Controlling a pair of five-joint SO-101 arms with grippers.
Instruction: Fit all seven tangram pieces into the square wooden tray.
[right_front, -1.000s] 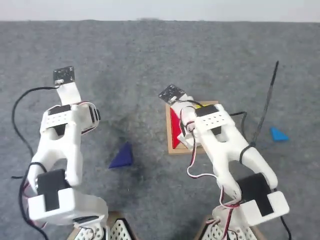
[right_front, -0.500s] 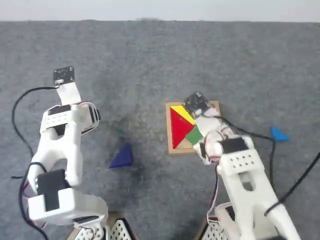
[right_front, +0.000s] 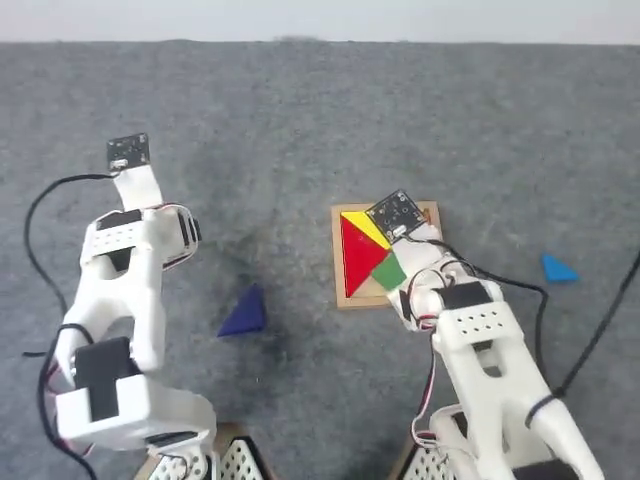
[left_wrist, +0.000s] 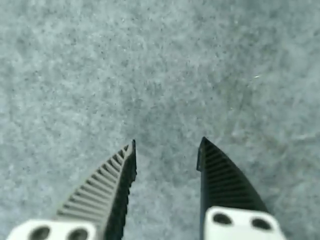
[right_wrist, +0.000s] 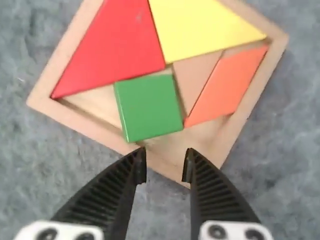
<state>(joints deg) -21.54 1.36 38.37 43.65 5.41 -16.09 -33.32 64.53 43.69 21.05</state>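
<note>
1. Seated in the tray (right_front: 337, 270): five pieces, namely one red triangle (right_wrist: 117, 50), one yellow triangle (right_wrist: 200, 25), one green square (right_wrist: 150, 106), one orange parallelogram (right_wrist: 225, 85) and one small tan triangle.
2. Outstanding, on the desk outside the tray: one dark blue triangle (right_front: 243, 313) and one light blue triangle (right_front: 558, 268).
3. Right gripper (right_wrist: 163, 165): fingers slightly spread and empty, at the tray's edge.
4. Left gripper (left_wrist: 166, 150): fingers spread and empty, over the desk.

**Clearance: tray half covered, carpet open on the left**

Right arm (right_front: 480, 340) comes over the tray (right_front: 338, 270) from 5 o'clock. Its wrist board (right_front: 393, 212) hangs over the 1 o'clock corner. Right gripper (right_wrist: 164, 162) sits at the rim, jaws narrowly apart.

Tray floor is mostly taken by the red triangle (right_wrist: 112, 47), yellow triangle (right_wrist: 200, 27), green square (right_wrist: 149, 106) and orange parallelogram (right_wrist: 227, 82). A small tan triangle sits between square and parallelogram.

Carpet from the tray's 9 to 12 is free. Dark blue triangle (right_front: 243, 313) lies at 8 and light blue triangle (right_front: 557, 268) at 3, both well apart. Black cable (right_front: 598, 330) crosses at 4. Left gripper (left_wrist: 166, 152) hangs over bare carpet, jaws apart.
</note>
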